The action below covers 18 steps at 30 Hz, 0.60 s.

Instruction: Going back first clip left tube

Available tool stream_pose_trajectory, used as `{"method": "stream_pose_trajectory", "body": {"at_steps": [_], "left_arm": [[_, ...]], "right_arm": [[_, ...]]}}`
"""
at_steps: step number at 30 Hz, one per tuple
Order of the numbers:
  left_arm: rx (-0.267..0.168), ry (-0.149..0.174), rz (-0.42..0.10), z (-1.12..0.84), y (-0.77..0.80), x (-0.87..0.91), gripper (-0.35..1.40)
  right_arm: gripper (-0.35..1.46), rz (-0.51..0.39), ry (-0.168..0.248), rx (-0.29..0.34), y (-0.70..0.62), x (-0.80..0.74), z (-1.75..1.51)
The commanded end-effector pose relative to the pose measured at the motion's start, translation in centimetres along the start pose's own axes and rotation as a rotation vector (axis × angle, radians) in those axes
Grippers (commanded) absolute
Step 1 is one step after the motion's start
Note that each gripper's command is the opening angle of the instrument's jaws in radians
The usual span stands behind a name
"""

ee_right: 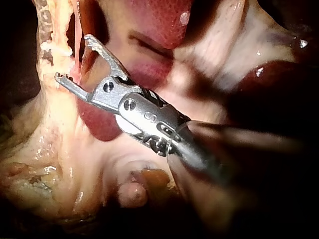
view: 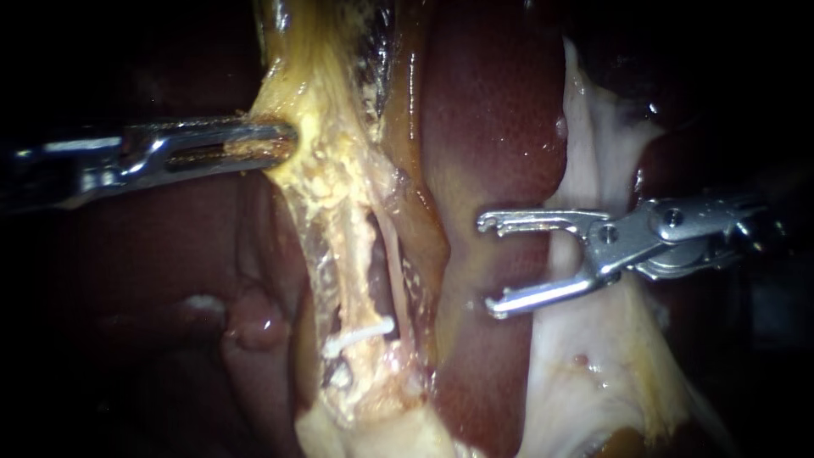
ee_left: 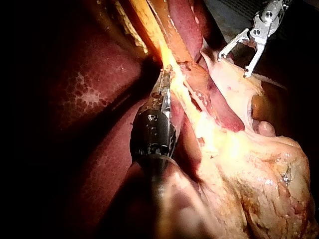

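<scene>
A white clip (view: 360, 335) lies across the lower part of the left tube (view: 348, 254), a pale yellow strand in the stretched tissue. A thinner right tube (view: 393, 259) runs beside it, with a dark window between them. My right instrument (view: 487, 265) stands well to the right of the tubes, over the liver, with its jaws wide open and nothing between them; it shows the same in its wrist view (ee_right: 72, 57) and in the left wrist view (ee_left: 239, 55). My left instrument (view: 284, 140) is shut on the yellow fatty tissue (view: 326, 170) above the tubes and holds it taut (ee_left: 163, 92).
Dark red liver (view: 492, 110) lies between the tubes and my right instrument. A pale whitish sheet of tissue (view: 593, 356) spreads under and behind the right instrument's jaws. A small reddish lump (view: 254, 321) sits left of the clip.
</scene>
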Motion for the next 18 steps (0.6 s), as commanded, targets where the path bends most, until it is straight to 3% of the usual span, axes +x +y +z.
{"method": "stream_pose_trajectory", "body": {"at_steps": [1, 10, 18], "left_arm": [[-0.006, 0.009, 0.000, 0.04, 0.03, 0.03, -0.35], [0.000, 0.039, -0.008, 0.51, 0.18, 0.24, -0.35], [0.006, 0.040, -0.009, 0.59, 0.15, 0.23, -0.35]], "right_arm": [[0.60, -0.002, 0.000, 0.000, 0.01, 0.00, 0.01], [0.60, -0.014, 0.002, -0.001, -0.01, 0.02, 0.03], [0.60, -0.030, 0.007, -0.003, -0.02, 0.05, 0.06]]}}
